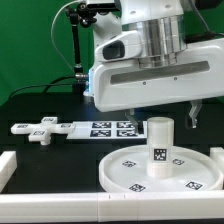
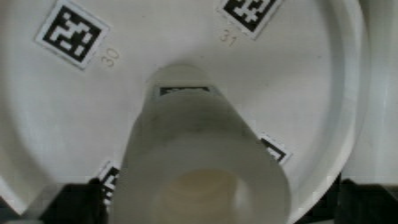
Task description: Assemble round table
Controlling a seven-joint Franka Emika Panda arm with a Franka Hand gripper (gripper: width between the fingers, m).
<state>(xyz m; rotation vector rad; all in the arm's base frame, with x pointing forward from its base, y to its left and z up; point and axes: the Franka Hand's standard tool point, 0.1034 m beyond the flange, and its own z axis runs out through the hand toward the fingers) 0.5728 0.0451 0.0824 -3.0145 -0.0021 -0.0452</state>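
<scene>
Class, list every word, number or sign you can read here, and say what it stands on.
No readable words, brands or numbers.
Square marker tags, patterns only: on the round disc, leg, foot piece, marker board.
Small marks beside the disc's tags: too blurred to read.

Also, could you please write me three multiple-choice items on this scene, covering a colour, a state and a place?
1. What colour is the cross-shaped foot piece?
A black
B white
C green

2. How are the fingers?
A open, spread wider than the leg
B shut on the leg
C shut on the foot piece

3. Where is the leg?
A on the foot piece
B upright on the round disc
C lying beside the foot piece

Answers:
1 B, it is white against the dark tabletop.
2 A, the fingers hang apart above the leg.
3 B, its base sits on the disc.
</scene>
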